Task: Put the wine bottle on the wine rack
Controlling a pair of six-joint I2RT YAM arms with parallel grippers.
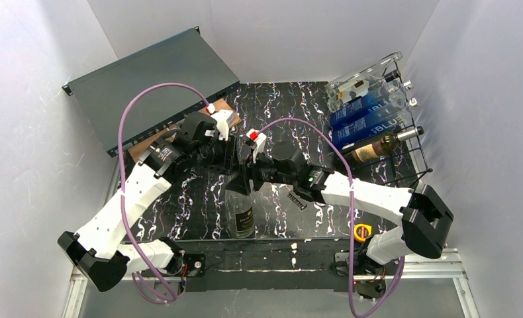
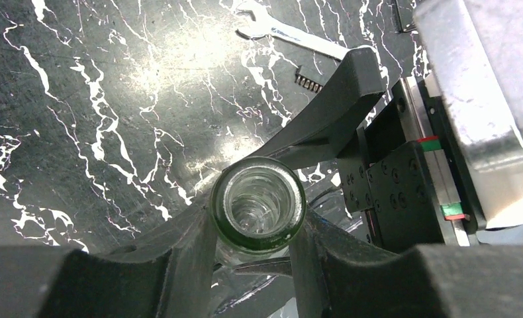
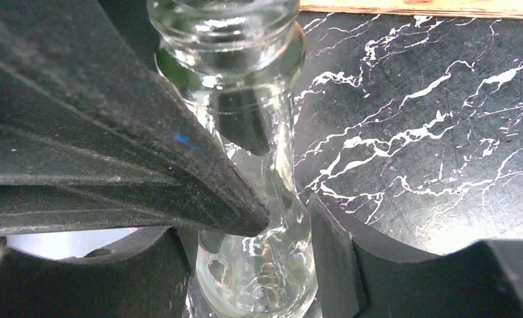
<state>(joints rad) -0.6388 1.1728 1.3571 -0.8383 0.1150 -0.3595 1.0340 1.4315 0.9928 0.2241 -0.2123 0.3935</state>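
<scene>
The black marbled table (image 1: 292, 106) fills the middle of the top view, with a dark grey flat case (image 1: 153, 86) at upper left. The black wire wine rack (image 1: 418, 142) sits at upper right, bottles already lying in it. The wine bottle (image 1: 240, 215) stands upright at lower centre, well apart from the rack. The left gripper (image 2: 257, 225) is opening around its mouth. The right gripper (image 3: 252, 265) straddles the neck just below and seems to be pinching the glass. A wrench (image 2: 292, 36) lies nearby.
</scene>
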